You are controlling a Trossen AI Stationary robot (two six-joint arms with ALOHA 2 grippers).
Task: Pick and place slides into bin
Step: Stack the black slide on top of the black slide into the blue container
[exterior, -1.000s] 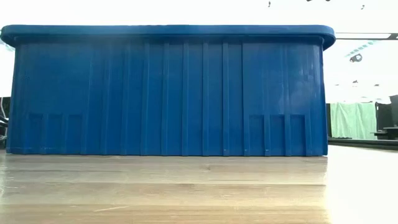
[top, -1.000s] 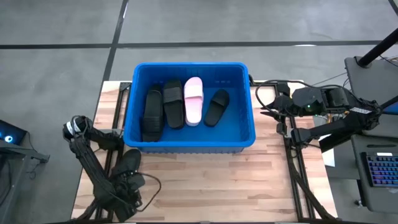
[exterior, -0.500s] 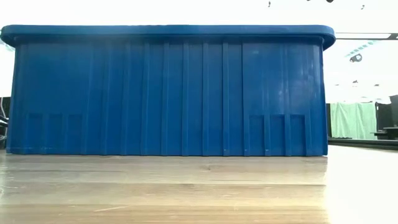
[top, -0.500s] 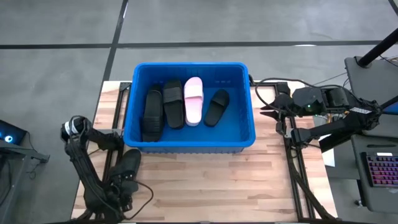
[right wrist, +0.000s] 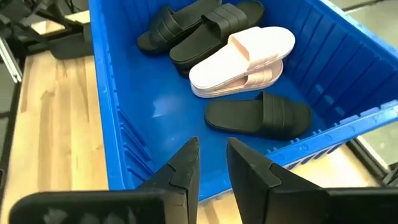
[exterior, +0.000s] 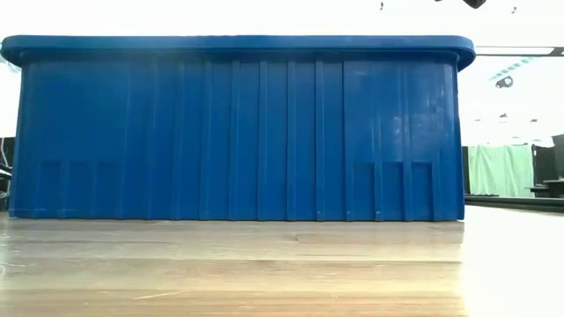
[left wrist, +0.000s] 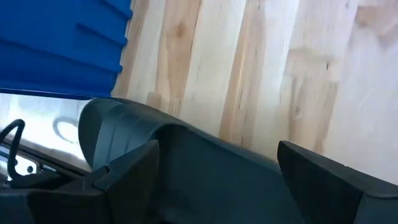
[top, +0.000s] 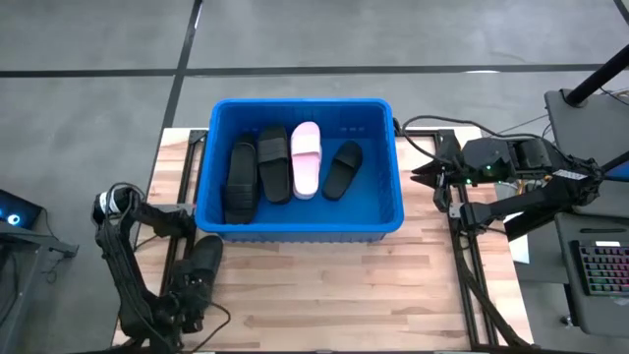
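The bright blue bin (top: 398, 211) stands at the table's far middle. Inside lie three black slides (right wrist: 258, 115) and pale pink slides (right wrist: 239, 56), stacked one on the other. One more black slide (top: 203, 261) lies flat on the table by the bin's near left corner. My left gripper (top: 189, 293) is open just above it, slanting down, and the slide (left wrist: 186, 155) fills the gap between the fingers. My right gripper (right wrist: 212, 155) hovers high by the bin's right wall, a narrow gap between its fingers and nothing in it. My left gripper comes at the black slide on the table from above at a slant, one finger (left wrist: 127, 171) toward each side of it. The slide lies flat on the wood. Whether a finger touches it, I cannot tell.
The bin's near wall (exterior: 238, 132) fills the low view. Bare wood (top: 324, 285) stretches along the table's near side. Black frame rails (top: 462, 256) run down both table sides, and a cable loops by the left arm's elbow (top: 108, 202).
My left arm has swung toward the table's left edge and its gripper has rolled, staying open over the black slide, which has not moved. My right gripper has rolled about its own axis without leaving its place.
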